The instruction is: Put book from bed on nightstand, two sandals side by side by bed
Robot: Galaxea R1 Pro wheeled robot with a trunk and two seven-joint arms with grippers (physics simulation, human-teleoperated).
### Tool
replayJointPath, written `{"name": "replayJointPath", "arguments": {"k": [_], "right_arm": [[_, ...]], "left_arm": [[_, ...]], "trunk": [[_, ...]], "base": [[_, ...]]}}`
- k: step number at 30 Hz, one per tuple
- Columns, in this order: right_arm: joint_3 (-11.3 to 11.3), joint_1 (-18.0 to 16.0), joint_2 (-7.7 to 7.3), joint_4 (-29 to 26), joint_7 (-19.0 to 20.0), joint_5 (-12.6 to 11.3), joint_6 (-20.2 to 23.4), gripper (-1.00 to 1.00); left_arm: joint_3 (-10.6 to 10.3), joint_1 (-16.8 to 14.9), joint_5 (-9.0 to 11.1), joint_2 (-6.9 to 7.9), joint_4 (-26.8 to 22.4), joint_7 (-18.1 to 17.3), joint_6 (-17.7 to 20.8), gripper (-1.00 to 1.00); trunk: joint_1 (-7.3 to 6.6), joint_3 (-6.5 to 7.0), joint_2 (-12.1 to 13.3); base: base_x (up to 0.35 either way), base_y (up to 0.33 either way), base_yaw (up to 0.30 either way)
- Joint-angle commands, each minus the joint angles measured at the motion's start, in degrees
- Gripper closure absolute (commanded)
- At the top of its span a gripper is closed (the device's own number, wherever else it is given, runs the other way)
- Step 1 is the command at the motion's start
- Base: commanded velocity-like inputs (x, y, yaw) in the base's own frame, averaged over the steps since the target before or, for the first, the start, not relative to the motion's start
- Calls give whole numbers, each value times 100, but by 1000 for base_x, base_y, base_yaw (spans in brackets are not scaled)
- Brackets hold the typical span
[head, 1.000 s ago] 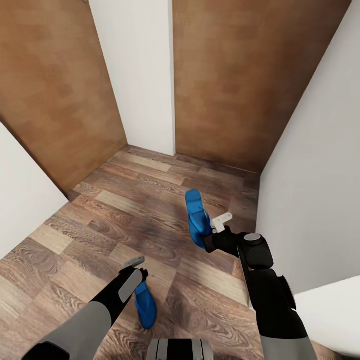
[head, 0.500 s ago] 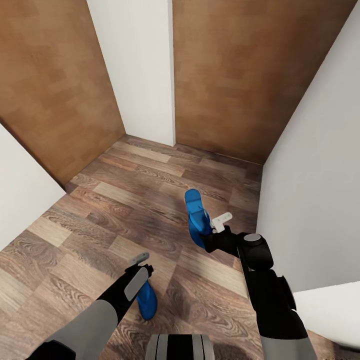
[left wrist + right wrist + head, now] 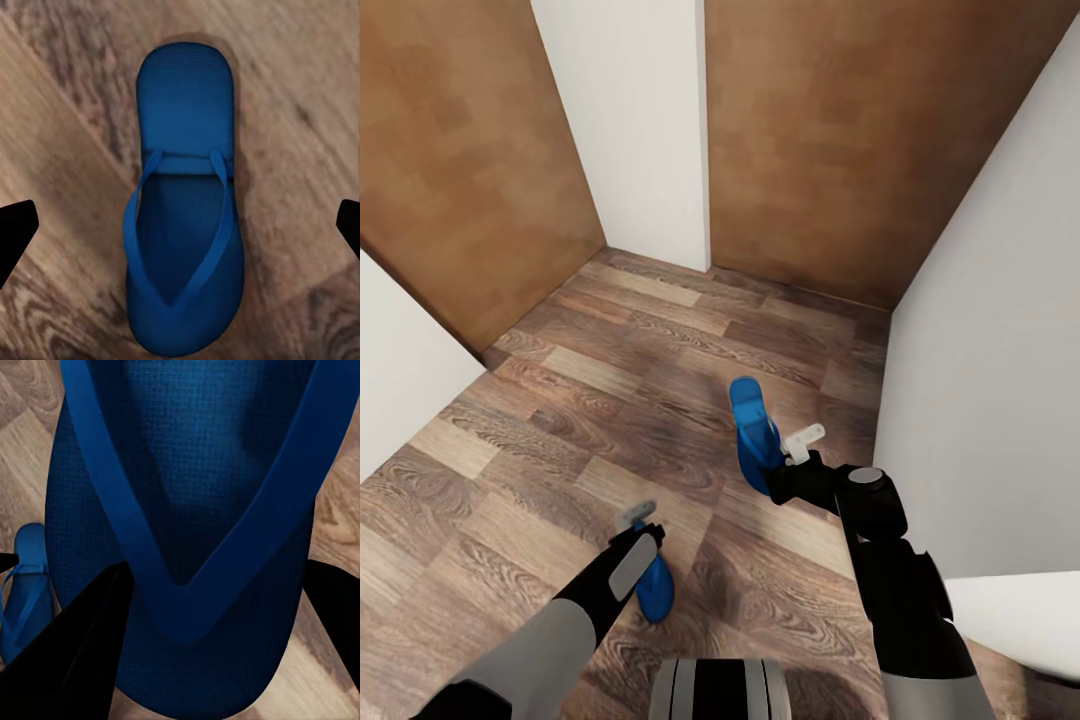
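Two blue sandals, one per arm. The first sandal point(image 3: 755, 433) hangs off the floor, clamped by my right tool point(image 3: 785, 462) near its toe end; the right wrist camera shows the dark fingers pressed against both edges of the sole point(image 3: 187, 547). The second sandal point(image 3: 656, 588) lies flat on the wood floor point(image 3: 610, 400) under my left tool point(image 3: 637, 527). In the left wrist view it sits centred between the two finger tips point(image 3: 16, 229), which stand wide apart and clear of it point(image 3: 187, 202), so that tool is open and holds nothing. Risks as I judge them: the held sandal is pinched near one end, so it could pivot or slip out if I swing the arm quickly. On the left, closing across a flat, smooth sole may squeeze it sideways or skid it along the planks rather than lift it. Count: two sandals, two tools, white walls point(image 3: 980, 380) on either side, brown panels point(image 3: 830, 140) ahead. No bed, book or nightstand to note here.
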Motion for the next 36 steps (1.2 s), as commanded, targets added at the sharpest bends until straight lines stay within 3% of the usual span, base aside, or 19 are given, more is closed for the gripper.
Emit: {"name": "replayJointPath", "arguments": {"k": [1,17,18,23,36], "right_arm": [[-12,-4,3,-7,78,42,23,100],[-49,10,3,-7,284,-115,-181,100],[-41,12,3,-7,289,-124,-210,100],[-39,13,3,-7,290,-126,-217,100],[-31,14,3,-7,298,-127,-227,100]], "left_arm": [[-28,-1,34,5,-8,43,-29,-100],[-46,3,42,-3,-24,43,-120,-100],[-62,-137,21,-8,-56,49,-100,-100],[-68,-243,11,-19,-63,51,-72,-100],[-74,-310,7,-47,-109,45,-55,-100]], "trunk": [[1,-27,-3],[42,-381,-25],[45,-403,-26],[58,-514,-33],[91,-802,-50]], "base": [[0,0,0],[0,0,0],[0,0,0],[0,0,0],[0,0,0]]}}
